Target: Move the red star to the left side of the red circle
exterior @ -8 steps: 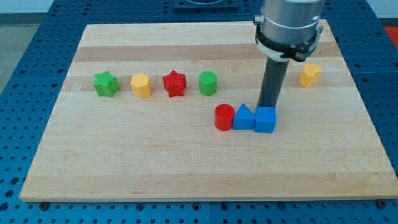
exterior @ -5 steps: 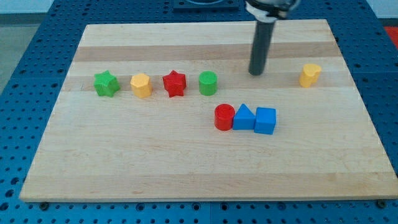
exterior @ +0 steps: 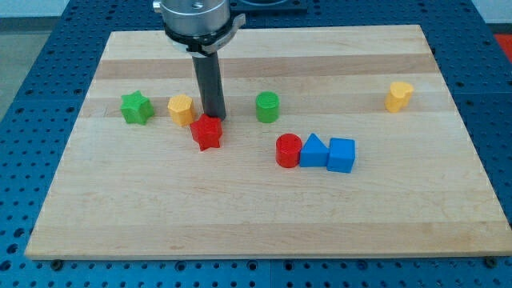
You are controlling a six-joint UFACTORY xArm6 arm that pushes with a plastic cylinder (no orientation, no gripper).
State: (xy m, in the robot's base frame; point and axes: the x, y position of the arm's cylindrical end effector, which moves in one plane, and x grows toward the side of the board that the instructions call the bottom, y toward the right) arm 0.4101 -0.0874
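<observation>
Just above the red star, my tip touching its top edge, red circle sitting well right.

This is looking like a robotics lab or test bench. A pale wooden board is serving as the worktop, lying on a blue metal base that is showing a regular grid of mounting holes, the sort used for bolting down equipment. A grey industrial robot arm is reaching in from the view's top. Small coloured plastic blocks are sitting spread across the board like test pieces.
</observation>
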